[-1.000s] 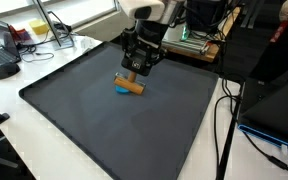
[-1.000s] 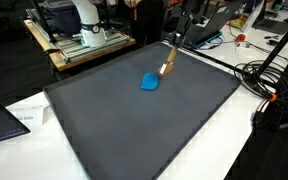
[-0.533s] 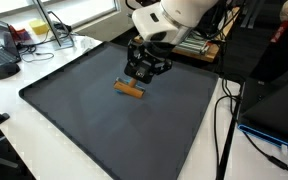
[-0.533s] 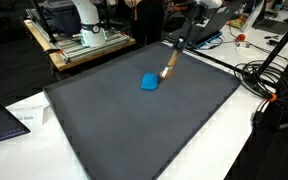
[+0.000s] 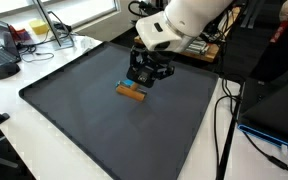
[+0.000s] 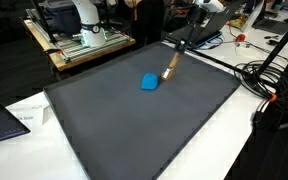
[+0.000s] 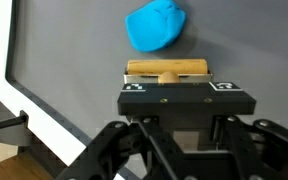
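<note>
A short wooden roller with a handle at its middle is held above the dark grey mat. It also shows in both exterior views. A blue lump rests just beyond it, also seen in an exterior view. My gripper holds the roller by its handle. A black block with two square markers spans its fingertips, and the jaws are shut on the handle.
The mat covers most of a white table. A keyboard and clutter lie at one side. Cables trail off another side, and a second robot base stands on a wooden bench behind.
The gripper has moved down slightly, still holding the roller. The blue lump has hardly moved.
</note>
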`<state>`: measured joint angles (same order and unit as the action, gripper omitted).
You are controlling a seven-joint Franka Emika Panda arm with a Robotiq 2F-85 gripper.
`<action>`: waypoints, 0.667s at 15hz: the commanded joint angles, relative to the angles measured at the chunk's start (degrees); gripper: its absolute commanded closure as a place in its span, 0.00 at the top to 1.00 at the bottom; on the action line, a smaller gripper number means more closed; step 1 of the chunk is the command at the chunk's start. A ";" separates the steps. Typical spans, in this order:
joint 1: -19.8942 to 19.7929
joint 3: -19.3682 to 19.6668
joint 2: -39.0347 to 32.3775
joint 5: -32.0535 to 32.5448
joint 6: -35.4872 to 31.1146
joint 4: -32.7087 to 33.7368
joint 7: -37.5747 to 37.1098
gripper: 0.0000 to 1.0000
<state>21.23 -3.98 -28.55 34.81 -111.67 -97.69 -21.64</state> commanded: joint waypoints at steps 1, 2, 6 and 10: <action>-1.74 -0.63 1.09 -3.99 1.52 2.13 1.94 0.22; -2.66 -0.70 1.74 -6.01 1.15 2.14 2.54 0.22; -6.48 -0.35 4.46 -14.38 -0.37 1.80 4.60 0.22; -11.08 -0.12 7.91 -21.48 -2.60 0.10 8.12 0.22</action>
<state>13.21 -3.89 -24.39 18.64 -112.57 -95.44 -17.13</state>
